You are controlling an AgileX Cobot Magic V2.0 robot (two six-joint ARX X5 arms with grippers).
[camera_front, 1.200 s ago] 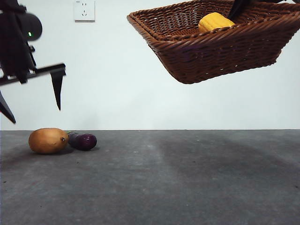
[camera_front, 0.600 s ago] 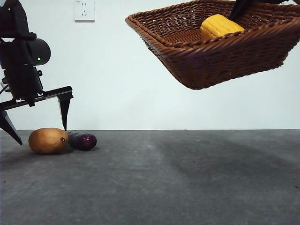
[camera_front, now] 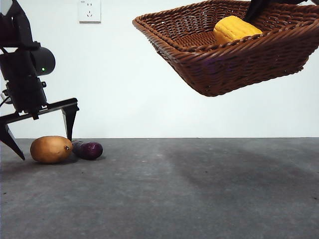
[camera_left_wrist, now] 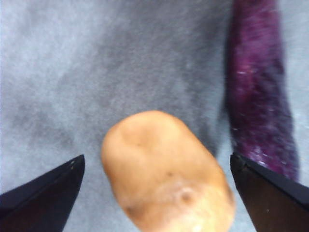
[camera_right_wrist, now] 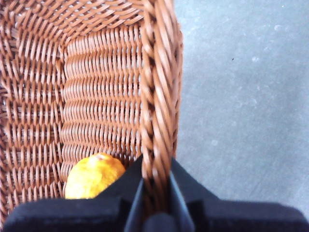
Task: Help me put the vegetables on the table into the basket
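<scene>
Left gripper (camera_front: 39, 133), fingers apart astride potato (camera_front: 51, 149) at table (camera_front: 199, 189) left, should avoid adjoining eggplant (camera_front: 88, 150); right gripper (camera_right_wrist: 155, 193) clamps raised basket (camera_front: 234, 55) rim, corn (camera_front: 237, 29) inside.

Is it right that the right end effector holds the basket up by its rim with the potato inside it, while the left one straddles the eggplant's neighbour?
Not quite. The front view shows the corn cob in the basket. The potato lies on the table, straddled by the open left end effector, beside the eggplant. The right end effector does clamp the rim.
</scene>
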